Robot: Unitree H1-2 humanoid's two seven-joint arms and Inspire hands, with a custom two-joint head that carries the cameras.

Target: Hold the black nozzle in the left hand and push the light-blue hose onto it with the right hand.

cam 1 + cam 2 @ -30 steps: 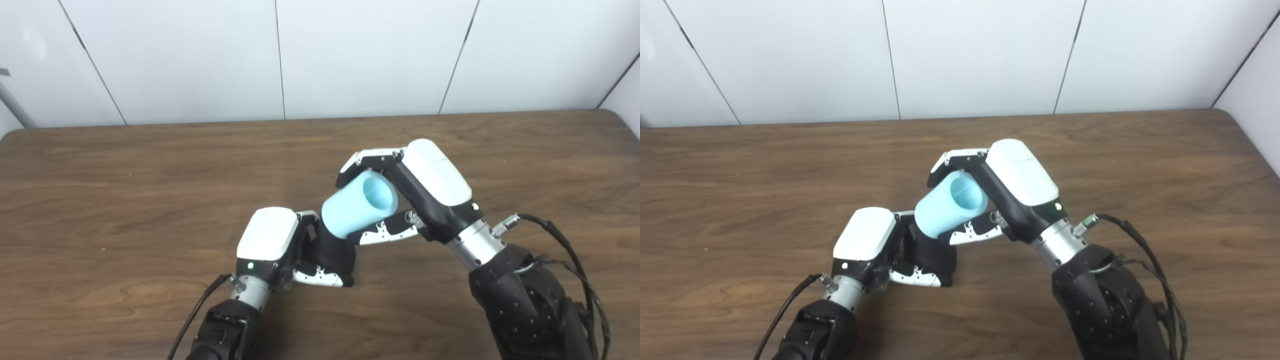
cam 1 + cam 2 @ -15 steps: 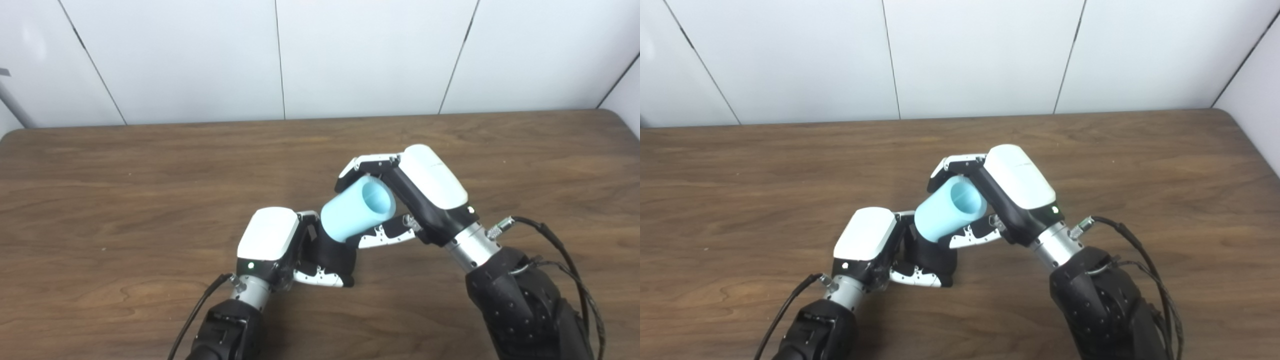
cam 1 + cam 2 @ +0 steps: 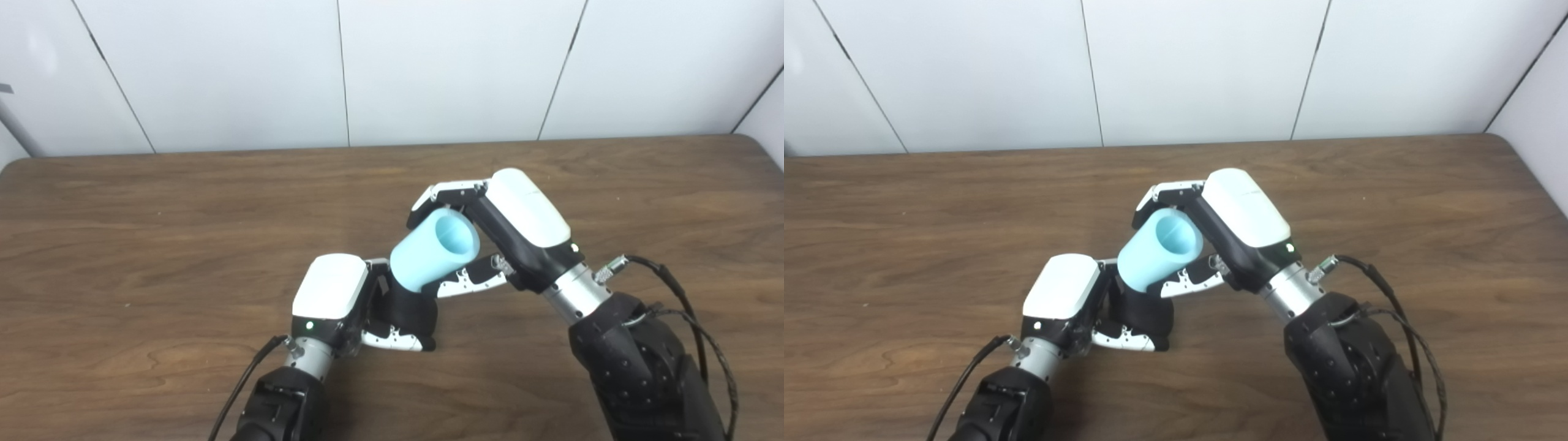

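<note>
My left hand point(image 3: 343, 301) rests low on the wooden table point(image 3: 153, 233), shut on the black nozzle point(image 3: 411, 309), whose top points up and to the right. My right hand point(image 3: 508, 236) is shut on the light-blue hose point(image 3: 432, 251), a short wide tube with its open end facing up and right. The hose's lower end sits over the top of the nozzle, tilted; the joint itself is hidden behind the hose. In the right eye view the hose point(image 3: 1157, 251) and nozzle point(image 3: 1145, 315) stand the same way.
A white panelled wall point(image 3: 429, 67) runs behind the table's far edge. Black cables point(image 3: 686, 294) trail from my right wrist. Bare wood lies to the left and far right of the hands.
My right hand has barely moved with the hose, keeping its lower end on the nozzle. My left hand has barely moved.
</note>
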